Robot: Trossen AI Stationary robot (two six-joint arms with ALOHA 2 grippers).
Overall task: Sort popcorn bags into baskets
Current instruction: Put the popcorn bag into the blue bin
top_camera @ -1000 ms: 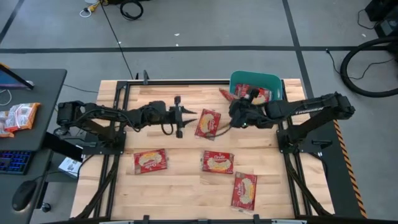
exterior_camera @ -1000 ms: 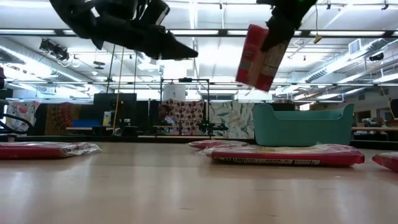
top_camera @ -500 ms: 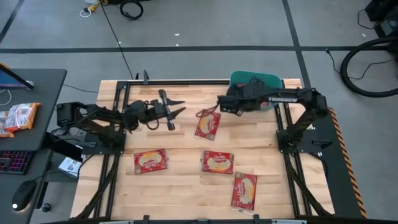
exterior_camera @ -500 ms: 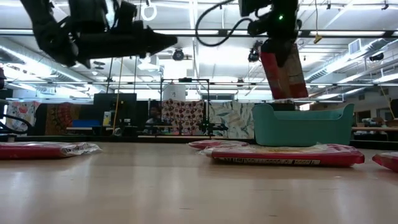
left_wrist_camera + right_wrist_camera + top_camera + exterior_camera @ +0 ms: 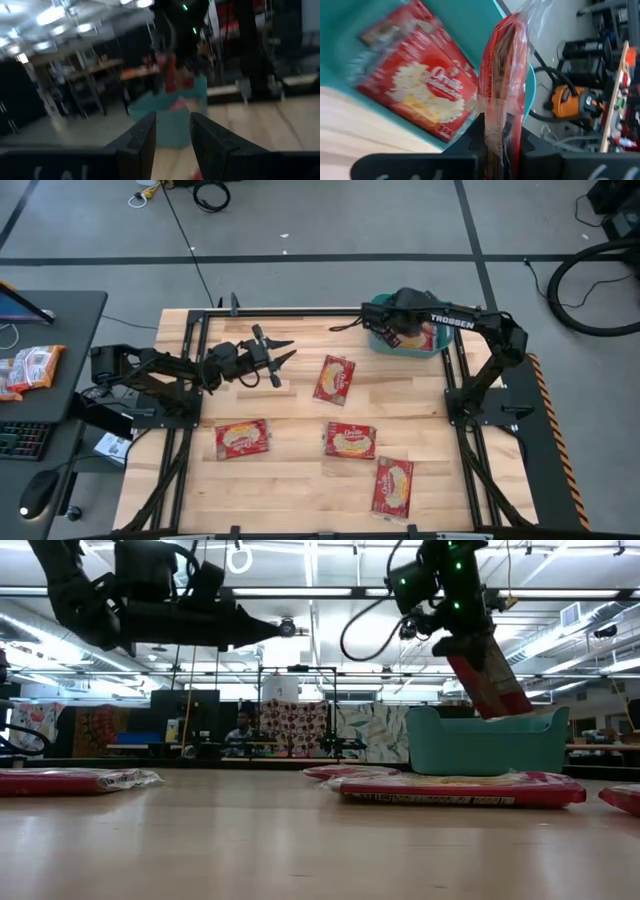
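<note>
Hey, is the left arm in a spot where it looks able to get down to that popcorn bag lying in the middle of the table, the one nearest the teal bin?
Probably yes. The left gripper hovers open and empty above the table, beside that popcorn bag, with nothing between them. The right gripper is away over the teal bin.

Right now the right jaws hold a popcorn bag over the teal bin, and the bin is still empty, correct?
Not empty. The right wrist view shows popcorn bags already lying in the teal bin. The right gripper does hold a bag over it.
</note>
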